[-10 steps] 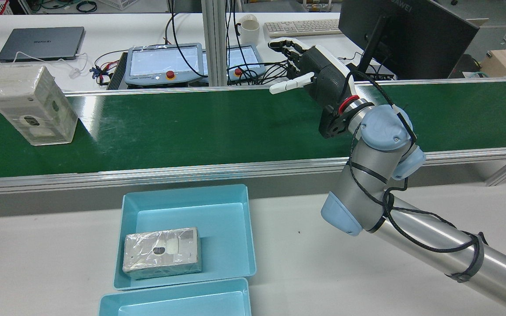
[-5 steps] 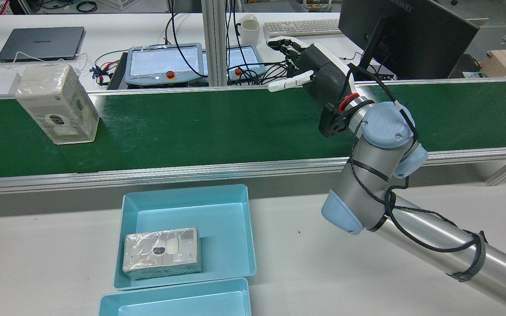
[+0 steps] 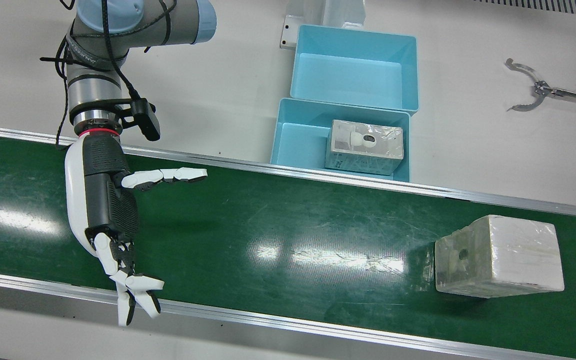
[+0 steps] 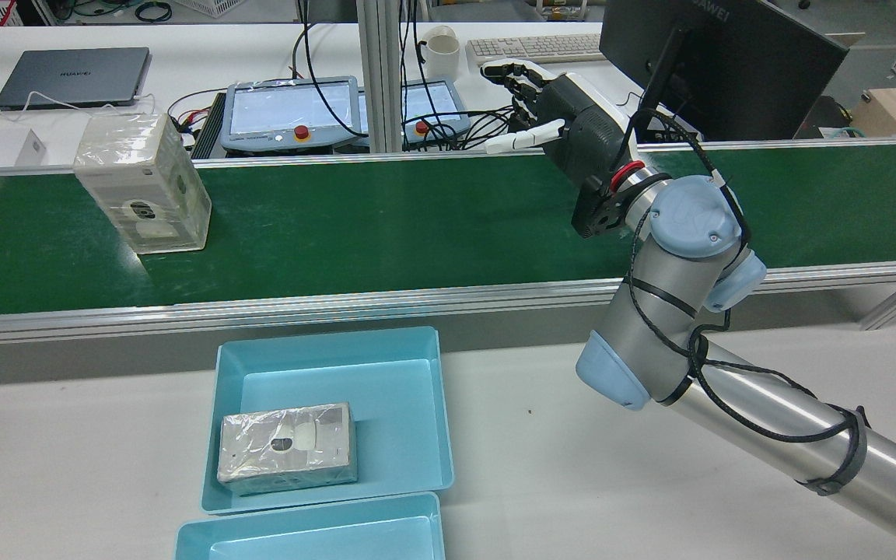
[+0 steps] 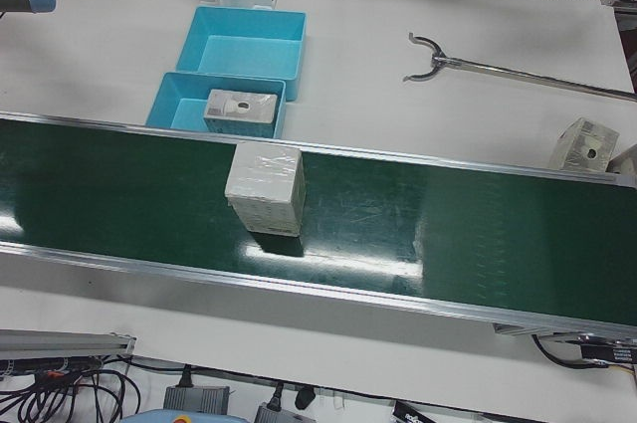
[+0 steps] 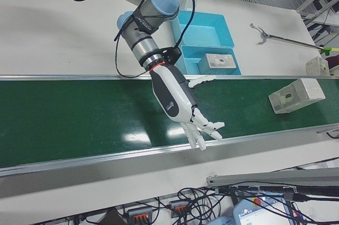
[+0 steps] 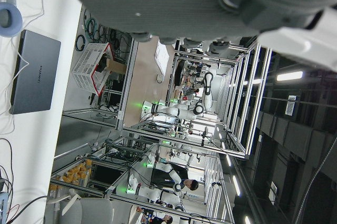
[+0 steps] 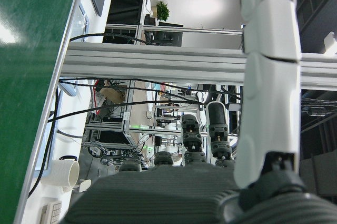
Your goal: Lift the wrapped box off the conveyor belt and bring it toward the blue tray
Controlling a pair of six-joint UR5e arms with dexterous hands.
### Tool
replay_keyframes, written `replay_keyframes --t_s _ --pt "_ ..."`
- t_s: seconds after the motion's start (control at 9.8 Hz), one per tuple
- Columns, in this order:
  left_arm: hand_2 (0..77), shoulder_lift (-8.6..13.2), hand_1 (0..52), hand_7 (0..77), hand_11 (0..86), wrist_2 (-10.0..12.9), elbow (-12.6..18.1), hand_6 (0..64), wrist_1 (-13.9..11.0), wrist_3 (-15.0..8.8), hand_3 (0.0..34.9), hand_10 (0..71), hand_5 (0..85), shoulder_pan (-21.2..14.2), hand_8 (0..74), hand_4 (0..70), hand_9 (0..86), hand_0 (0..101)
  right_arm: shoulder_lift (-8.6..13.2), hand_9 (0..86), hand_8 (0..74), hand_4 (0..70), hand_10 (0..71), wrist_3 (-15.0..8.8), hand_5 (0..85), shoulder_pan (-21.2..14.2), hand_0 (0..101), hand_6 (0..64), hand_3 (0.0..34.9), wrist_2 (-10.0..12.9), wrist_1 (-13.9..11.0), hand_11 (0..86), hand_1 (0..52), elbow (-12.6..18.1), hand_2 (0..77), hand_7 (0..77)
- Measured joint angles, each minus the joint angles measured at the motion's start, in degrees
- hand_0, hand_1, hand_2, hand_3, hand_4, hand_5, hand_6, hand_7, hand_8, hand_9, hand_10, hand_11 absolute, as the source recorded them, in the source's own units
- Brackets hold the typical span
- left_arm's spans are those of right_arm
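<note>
The white-and-black right hand (image 3: 103, 210) hangs over the green conveyor belt (image 3: 268, 235) with its fingers (image 3: 133, 295) spread wide and its thumb stuck out sideways; it holds nothing and touches nothing. In the rear view the same hand (image 4: 565, 117) reaches across the belt toward its far rail. The plastic-wrapped whitish box (image 3: 499, 256) stands on the belt, well apart from the right hand, toward the robot's left (image 4: 143, 183). Beside the belt's near rail, on the white surface (image 4: 533, 467), sits a light blue plastic tray (image 4: 425, 420) containing a second wrapped box (image 4: 287, 447). The left hand shows as a dark shape in its own camera, and it is spread open.
</note>
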Motion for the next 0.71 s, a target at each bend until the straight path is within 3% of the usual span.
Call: replay_keyframes --t_s 0.71 --pt "0.5 0.00 0.0 0.0 0.5 0.00 0.00 0.0 0.00 0.00 0.0 0.5 0.5 0.00 0.5 0.0 0.5 0 -0.58 1.1 1.1 6.0 0.0 1.22 31.6 0.13 49 6.5 6.9 -0.05 0.17 1.6 14.2 0.12 9.8 3.8"
